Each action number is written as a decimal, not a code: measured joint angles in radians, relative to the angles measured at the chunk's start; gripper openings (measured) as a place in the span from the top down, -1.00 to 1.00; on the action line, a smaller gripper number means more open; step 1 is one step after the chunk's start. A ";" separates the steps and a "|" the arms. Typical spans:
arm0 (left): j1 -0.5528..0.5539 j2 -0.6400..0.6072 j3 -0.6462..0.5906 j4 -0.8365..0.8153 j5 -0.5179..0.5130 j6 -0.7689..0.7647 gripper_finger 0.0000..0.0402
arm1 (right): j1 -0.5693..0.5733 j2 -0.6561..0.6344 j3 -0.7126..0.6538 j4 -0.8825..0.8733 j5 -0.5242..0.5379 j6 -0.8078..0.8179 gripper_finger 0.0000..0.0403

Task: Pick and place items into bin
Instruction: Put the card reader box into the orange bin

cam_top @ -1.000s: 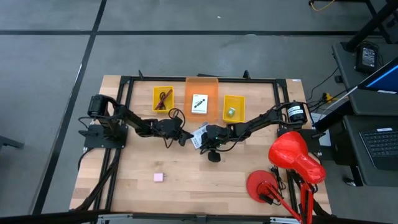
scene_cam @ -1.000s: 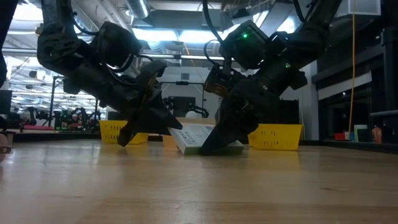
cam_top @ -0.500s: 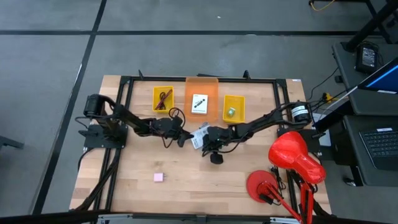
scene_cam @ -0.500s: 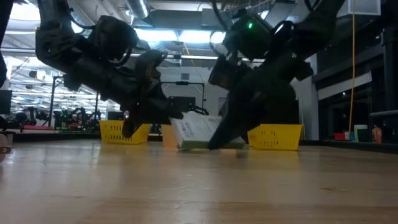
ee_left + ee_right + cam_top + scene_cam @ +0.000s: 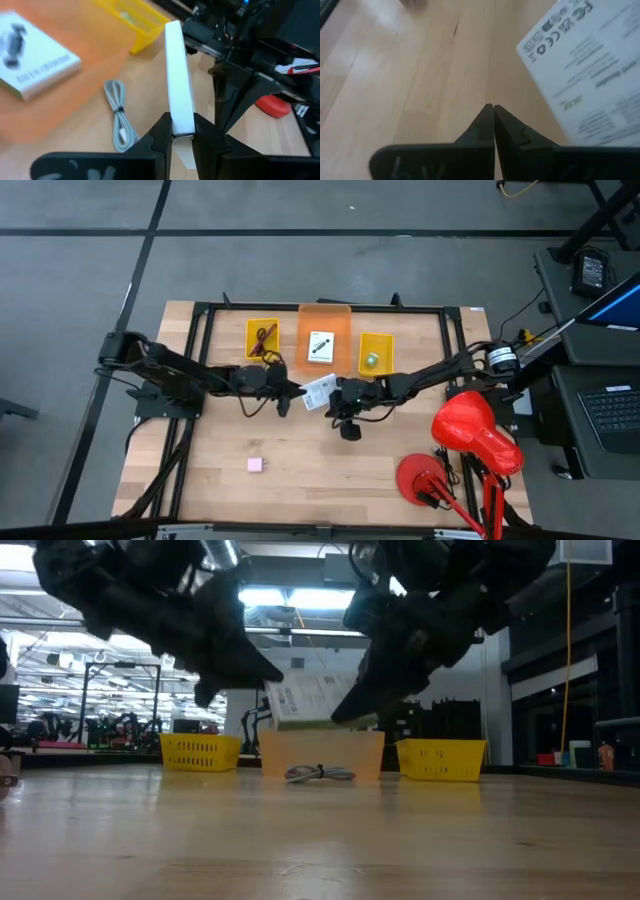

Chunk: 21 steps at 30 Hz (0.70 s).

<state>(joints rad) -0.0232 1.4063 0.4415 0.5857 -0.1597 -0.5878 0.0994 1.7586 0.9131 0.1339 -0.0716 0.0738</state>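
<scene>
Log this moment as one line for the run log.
left gripper: shut on thin white box, lifted off table | right gripper: shut, empty, beside box | grey cord: on table

- A robotics lab or industrial workshop hall, not a home.
- The wooden surface sits in a black metal frame on a grey concrete floor marked with dark lines.
- Two dark robot arms are bolted to the frame.
- The low view shows long ceiling light strips, exposed ducts and distant racks of equipment.
- A laptop stands on a side desk, with cables nearby.
- Small yellow bins line the surface's far edge.
</scene>
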 joint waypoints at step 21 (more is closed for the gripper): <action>-0.231 -0.143 0.000 -0.126 -0.587 0.502 0.78 | -0.038 -0.161 -0.072 0.092 -0.026 0.029 1.00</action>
<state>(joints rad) -0.2546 1.2629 0.4416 0.4599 -0.7465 -0.0861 0.0616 1.5979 0.8408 0.2264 -0.0975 0.1031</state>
